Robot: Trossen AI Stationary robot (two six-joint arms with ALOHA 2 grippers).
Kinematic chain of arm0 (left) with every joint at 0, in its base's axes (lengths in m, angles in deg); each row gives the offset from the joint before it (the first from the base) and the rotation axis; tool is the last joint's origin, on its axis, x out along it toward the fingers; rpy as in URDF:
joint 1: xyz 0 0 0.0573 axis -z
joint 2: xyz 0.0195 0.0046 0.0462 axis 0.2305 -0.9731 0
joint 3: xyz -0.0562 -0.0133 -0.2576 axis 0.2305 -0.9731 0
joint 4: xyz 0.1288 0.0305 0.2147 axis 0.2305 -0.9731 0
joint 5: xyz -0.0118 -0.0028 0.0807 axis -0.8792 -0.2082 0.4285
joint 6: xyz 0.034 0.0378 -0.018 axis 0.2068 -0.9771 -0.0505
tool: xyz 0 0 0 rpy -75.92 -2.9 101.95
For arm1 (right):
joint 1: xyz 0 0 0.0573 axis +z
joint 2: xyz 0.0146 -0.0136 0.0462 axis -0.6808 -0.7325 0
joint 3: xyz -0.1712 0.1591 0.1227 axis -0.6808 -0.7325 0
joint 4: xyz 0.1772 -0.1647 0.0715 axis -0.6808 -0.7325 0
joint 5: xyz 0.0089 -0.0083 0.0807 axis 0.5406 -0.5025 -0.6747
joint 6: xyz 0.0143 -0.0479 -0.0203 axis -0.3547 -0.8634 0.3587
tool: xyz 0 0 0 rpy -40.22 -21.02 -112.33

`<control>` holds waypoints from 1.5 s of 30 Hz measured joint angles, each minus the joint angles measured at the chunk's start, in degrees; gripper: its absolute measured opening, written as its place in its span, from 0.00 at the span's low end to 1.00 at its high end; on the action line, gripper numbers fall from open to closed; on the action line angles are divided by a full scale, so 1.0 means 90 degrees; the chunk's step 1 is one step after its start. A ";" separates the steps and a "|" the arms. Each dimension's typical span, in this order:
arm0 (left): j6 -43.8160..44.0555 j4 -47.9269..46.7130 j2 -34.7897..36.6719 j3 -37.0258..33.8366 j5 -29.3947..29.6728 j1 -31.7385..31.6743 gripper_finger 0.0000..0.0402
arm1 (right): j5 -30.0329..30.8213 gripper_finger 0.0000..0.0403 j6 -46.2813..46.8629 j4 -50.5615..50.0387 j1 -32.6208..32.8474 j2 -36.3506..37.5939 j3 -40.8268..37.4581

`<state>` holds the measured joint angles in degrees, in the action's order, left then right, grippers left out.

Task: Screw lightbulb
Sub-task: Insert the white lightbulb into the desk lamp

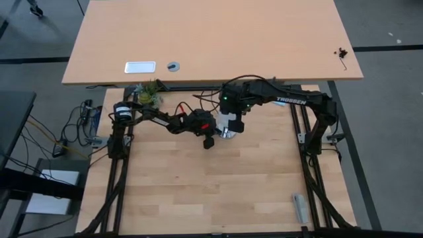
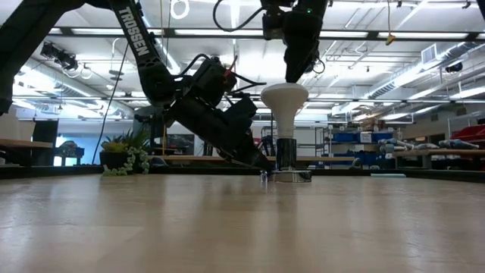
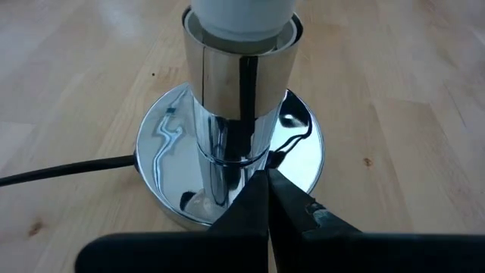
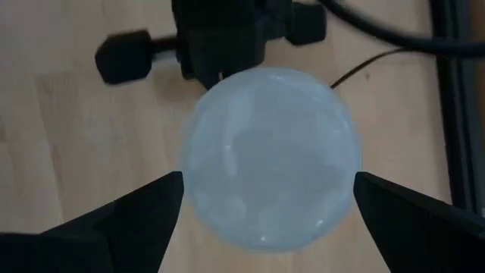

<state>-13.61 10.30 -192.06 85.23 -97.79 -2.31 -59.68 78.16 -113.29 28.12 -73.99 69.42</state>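
Surface: pale wooden slatted surface (image 1: 211, 192) inside a black frame carried everything; a larger tan desk (image 1: 211, 39) stood beyond it, and the low view looked into a workshop with ceiling lights.
Right arm: reached in over the middle, its fingers (image 4: 144, 212) spread wide on either side of the globe, not touching it; right gripper (image 4: 269, 201) hung directly above the bulb.
Left arm: lay low across the surface, left gripper (image 3: 269, 201) with fingers clenched together on nothing, the tips just beside the lamp's base plate.
Lamp holder: shiny chrome socket stand (image 3: 239, 91) with a round mirror base and a black cord (image 3: 61, 168) stood upright mid-surface.
Lightbulb: small white pear-shaped lightbulb (image 2: 284, 102) sat upright, its neck down in the chrome cup.
Handling: probably light, thin-walled and fragile, smooth enough to slip; best held gently across the widest part of the globe and turned, not squeezed.
Views: only the low view showed the bulb's full profile; both that and the left wrist view showed its neck in the cup; how deep the thread sat was hidden everywhere.
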 joint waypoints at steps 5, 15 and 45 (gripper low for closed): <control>0.0000 -0.0002 0.0000 0.0000 -0.0001 0.0000 0.00 | -0.0231 0.98 0.0120 0.0036 -0.0160 -0.0020 0.0075; 0.0001 -0.0002 0.0000 -0.0002 -0.0001 0.0000 0.00 | -0.0500 0.98 -0.0151 0.0048 -0.0258 -0.0044 0.0073; 0.0000 -0.0005 0.0000 -0.0005 -0.0002 -0.0012 0.00 | 0.0272 0.60 0.1213 0.4281 0.1147 0.3720 -0.4229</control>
<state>-13.61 10.26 -192.06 85.18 -97.81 -2.42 -57.23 89.07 -74.76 38.44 -40.51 31.36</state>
